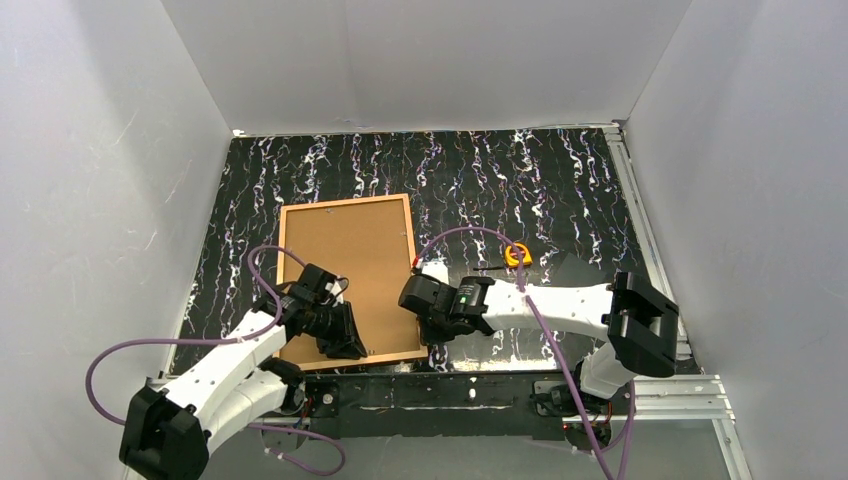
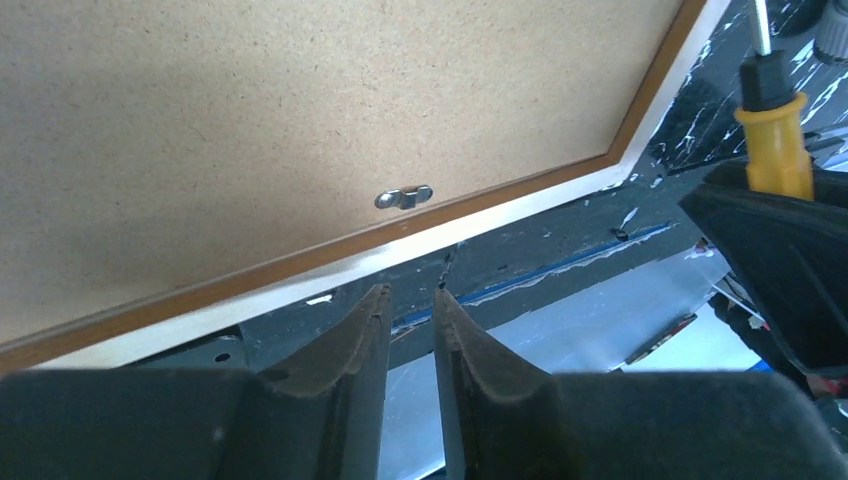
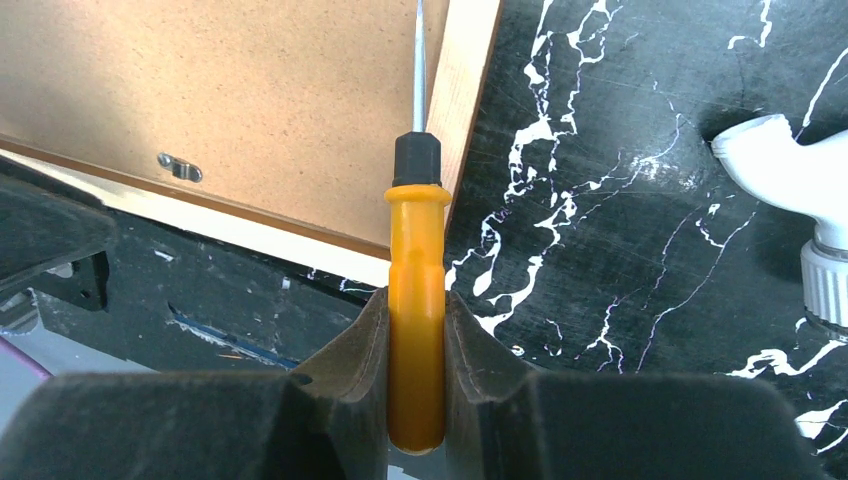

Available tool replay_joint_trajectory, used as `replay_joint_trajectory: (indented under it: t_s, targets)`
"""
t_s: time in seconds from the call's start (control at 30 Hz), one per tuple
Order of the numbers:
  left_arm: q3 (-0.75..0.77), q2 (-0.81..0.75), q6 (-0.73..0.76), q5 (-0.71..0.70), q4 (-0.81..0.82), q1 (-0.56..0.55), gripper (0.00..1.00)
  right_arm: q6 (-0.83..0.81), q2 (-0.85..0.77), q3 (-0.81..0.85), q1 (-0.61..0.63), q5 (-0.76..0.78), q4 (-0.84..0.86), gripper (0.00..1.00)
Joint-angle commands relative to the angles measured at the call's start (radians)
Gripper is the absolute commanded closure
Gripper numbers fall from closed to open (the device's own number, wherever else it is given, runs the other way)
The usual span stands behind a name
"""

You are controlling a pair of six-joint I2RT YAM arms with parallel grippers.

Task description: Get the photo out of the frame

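Note:
The frame (image 1: pixel 345 270) lies back up on the table, its tan board (image 2: pixel 300 120) edged by thin reddish-brown wood. A small metal turn clip (image 2: pixel 404 197) sits near its near rail and also shows in the right wrist view (image 3: pixel 180 167). The photo is hidden under the board. My left gripper (image 2: pixel 412 297) hovers just past the frame's near edge (image 1: pixel 345 340), empty, with only a narrow gap between its jaws. My right gripper (image 3: pixel 415 300) at the frame's near right corner (image 1: pixel 418 298) is shut on a yellow-handled screwdriver (image 3: pixel 417 260). The screwdriver's shaft reaches over the frame's right rail.
The table (image 1: pixel 540 190) is black marble-patterned with white walls around it. A small yellow and black object (image 1: pixel 517 255) lies right of the frame. A white object (image 3: pixel 790 170) sits beside the frame's right rail. A metal rail (image 1: pixel 470 390) runs along the near edge.

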Motion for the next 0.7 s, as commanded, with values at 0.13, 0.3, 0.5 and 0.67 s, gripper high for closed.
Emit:
replay_joint_trajectory:
  t_s: [0.13, 0.3, 0.5, 0.67]
  targets:
    - [-0.068, 0.046, 0.0, 0.02, -0.033, 0.004, 0.91, 0.028, 0.032, 0.06, 0.002, 0.037, -0.048, 0.99]
    - [-0.086, 0.043, 0.004, -0.03, -0.051, 0.003, 0.99, 0.039, 0.049, 0.08, 0.002, 0.032, -0.076, 0.99]
    - [-0.105, 0.007, -0.007, -0.101, -0.106, 0.004, 1.0, 0.025, 0.107, 0.121, -0.003, 0.085, -0.105, 0.99]
    - [-0.133, -0.001, -0.019, -0.132, -0.133, 0.003, 1.0, -0.059, 0.144, 0.146, -0.031, 0.092, -0.047, 0.99]
